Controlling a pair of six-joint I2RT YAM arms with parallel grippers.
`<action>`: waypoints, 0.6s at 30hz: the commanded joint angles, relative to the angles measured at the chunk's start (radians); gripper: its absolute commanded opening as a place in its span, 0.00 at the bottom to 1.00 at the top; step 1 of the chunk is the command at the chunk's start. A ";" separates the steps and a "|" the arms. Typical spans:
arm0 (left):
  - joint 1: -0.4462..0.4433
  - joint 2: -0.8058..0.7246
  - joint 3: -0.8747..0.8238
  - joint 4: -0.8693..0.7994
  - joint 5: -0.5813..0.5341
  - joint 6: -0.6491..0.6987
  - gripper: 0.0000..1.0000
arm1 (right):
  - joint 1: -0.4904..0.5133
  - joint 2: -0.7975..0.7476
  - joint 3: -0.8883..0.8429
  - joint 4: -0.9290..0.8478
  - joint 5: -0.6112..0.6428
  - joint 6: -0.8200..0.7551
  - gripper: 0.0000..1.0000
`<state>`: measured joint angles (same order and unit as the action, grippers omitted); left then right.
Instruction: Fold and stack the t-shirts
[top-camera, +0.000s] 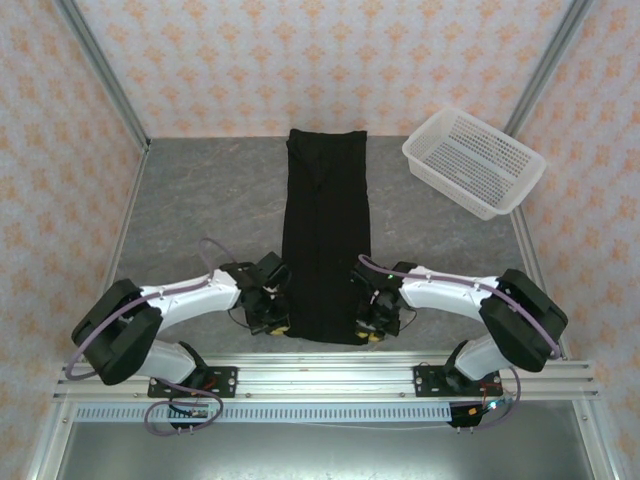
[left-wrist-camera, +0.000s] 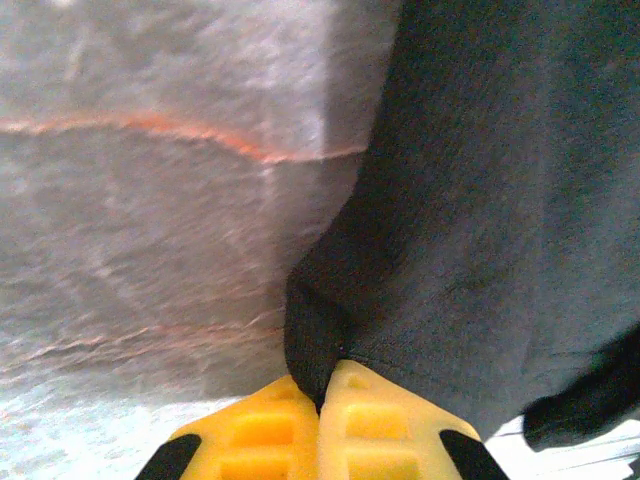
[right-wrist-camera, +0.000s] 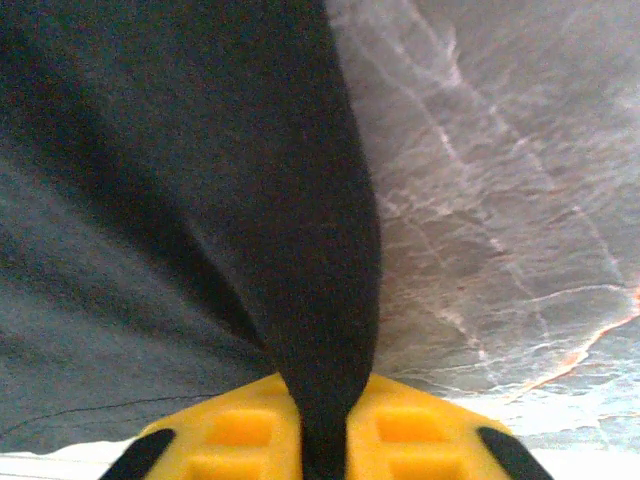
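Observation:
A black t-shirt lies folded into a long narrow strip down the middle of the grey table, plain black side up, no print showing. My left gripper is shut on the strip's near left corner; in the left wrist view the black cloth bunches into the closed yellow fingers. My right gripper is closing on the near right corner; in the right wrist view a fold of the shirt runs down between the yellow fingers.
A white plastic basket stands tilted at the back right. The grey marbled tabletop is bare on both sides of the shirt. Patterned walls close in the back and sides; a metal rail runs along the near edge.

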<state>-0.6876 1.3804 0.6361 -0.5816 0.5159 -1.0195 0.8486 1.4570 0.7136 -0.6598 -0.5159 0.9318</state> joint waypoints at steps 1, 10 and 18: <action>-0.012 -0.070 -0.048 -0.072 -0.011 0.021 0.00 | 0.007 -0.029 0.023 -0.054 0.085 0.024 0.07; -0.043 -0.234 -0.060 -0.047 -0.011 -0.065 0.00 | 0.049 -0.118 0.092 -0.192 0.090 0.010 0.00; -0.032 -0.255 0.154 -0.130 -0.174 -0.085 0.00 | 0.017 -0.131 0.257 -0.334 0.236 -0.022 0.00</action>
<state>-0.7269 1.1194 0.6991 -0.6468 0.4500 -1.0855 0.8894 1.3384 0.8963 -0.8772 -0.3882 0.9306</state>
